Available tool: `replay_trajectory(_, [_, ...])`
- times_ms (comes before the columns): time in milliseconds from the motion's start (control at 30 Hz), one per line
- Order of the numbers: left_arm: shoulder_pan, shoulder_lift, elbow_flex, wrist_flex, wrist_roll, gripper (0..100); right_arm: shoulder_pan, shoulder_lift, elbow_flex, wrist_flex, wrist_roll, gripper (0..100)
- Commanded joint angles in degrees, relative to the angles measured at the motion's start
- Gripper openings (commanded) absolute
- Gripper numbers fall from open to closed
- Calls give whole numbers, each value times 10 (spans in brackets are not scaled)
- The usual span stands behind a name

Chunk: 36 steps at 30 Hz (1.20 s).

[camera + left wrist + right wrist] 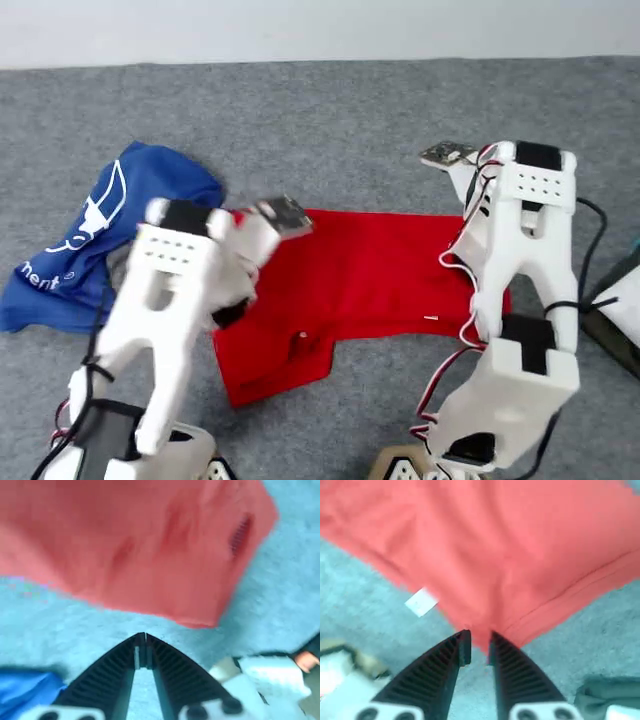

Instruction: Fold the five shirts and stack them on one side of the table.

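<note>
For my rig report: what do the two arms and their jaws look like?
The left arm and right arm are blocky white plastic with black motors at the joints. Red, white and black cables loop along the right one. The jaws are black, ribbed and tapered.

1. The counter (pixel 340 110) is covered by a grey, felt-like surface that runs from the far wall to the near edge.
2. A red shirt (pixel 370 270) is spread mostly flat near the middle, with one part drawn out toward the near edge. A small white tag (pixel 430 319) is seen at its near hem.
3. A blue shirt (pixel 90 250) with white print is left crumpled at the left side, close to the red shirt. Whether they touch cannot be told.
4. A dark object (pixel 620 320), possibly cloth, is cut off at the right edge.
</note>
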Motion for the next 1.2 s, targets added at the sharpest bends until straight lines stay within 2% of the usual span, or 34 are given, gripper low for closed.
replay_trajectory(0, [36, -25, 17, 17, 18, 3, 0, -68, -20, 29, -5, 9])
replay_trajectory(100, [14, -69, -2, 17, 70, 3, -4, -123, 8, 29, -5, 10])
replay_trajectory(367, [-92, -274, -32, 17, 79, 3, -30, -299, 163, 26, -5, 10])
replay_trajectory(600, [-295, -407, -30, 17, 79, 3, -33, -396, 289, 23, -5, 10])
replay_trajectory(800, [-467, -423, -29, 17, 79, 3, -47, -444, 302, -18, -27, 9])
replay_trajectory(933, [-549, -427, -9, 17, 79, 3, -109, -451, 303, -25, -43, 9])
replay_trajectory(1167, [-697, -427, -1, 17, 80, 3, -262, -452, 303, -25, -45, 9])
